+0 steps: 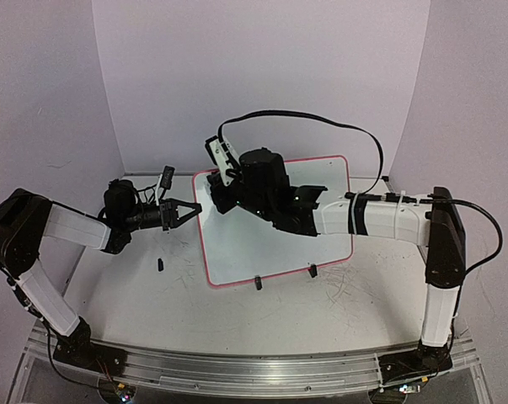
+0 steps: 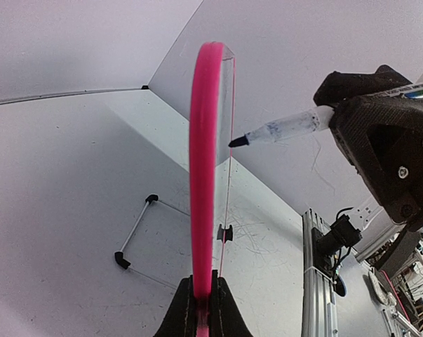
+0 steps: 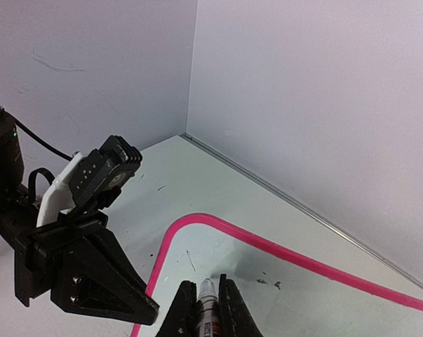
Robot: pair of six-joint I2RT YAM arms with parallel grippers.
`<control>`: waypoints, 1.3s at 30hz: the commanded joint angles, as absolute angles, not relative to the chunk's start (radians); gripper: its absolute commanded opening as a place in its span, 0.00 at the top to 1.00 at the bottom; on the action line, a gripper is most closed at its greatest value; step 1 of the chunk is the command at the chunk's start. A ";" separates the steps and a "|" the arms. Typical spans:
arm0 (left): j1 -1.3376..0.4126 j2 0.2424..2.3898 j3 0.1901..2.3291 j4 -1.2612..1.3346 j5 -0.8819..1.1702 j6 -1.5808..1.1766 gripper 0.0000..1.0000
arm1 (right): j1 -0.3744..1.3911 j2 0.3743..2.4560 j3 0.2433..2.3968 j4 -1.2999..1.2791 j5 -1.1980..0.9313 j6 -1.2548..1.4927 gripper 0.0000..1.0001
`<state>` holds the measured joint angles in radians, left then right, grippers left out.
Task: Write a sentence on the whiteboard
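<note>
The whiteboard [image 1: 270,248], white with a pink frame, stands tilted on two black clip feet [image 1: 257,283]. My left gripper [image 1: 195,209] is shut on its left frame edge [image 2: 203,182], seen edge-on in the left wrist view. My right gripper [image 1: 221,199] is shut on a white marker [image 3: 208,298] over the board's upper left corner [image 3: 197,218]. The marker's dark tip [image 2: 238,141] is right at the board's face. No blue sentence shows; only a short thin stroke [image 3: 190,261] and some specks [image 3: 267,283] are on the board.
A thin metal rod with black corner pieces, part of the board's stand, lies on the scuffed tabletop behind the board, and a small black piece [image 1: 160,264] shows left of the board in the top view. The back wall is close behind the board. A black cable [image 1: 363,135] loops over the right arm.
</note>
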<state>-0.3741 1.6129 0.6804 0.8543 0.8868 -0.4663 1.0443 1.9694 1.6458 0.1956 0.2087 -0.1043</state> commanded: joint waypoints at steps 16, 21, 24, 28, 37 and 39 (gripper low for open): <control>-0.390 1.557 0.687 0.854 0.893 -0.408 1.00 | 1.046 2.017 1.710 0.219 0.275 -0.092 1.00; -0.390 1.556 0.686 0.851 0.892 -0.405 1.00 | 1.045 2.017 1.706 0.211 0.276 -0.088 1.00; -0.391 1.555 0.690 0.849 0.892 -0.403 1.00 | 1.045 2.017 1.702 0.207 0.273 -0.084 1.00; -0.391 1.555 0.692 0.846 0.893 -0.402 1.00 | 1.046 2.017 1.696 0.202 0.269 -0.077 1.00; -0.392 1.555 0.693 0.842 0.891 -0.399 1.00 | 1.046 2.014 1.680 0.194 0.259 -0.062 1.00; -0.391 1.553 0.694 0.841 0.892 -0.397 1.00 | 1.045 2.013 1.674 0.192 0.258 -0.055 1.00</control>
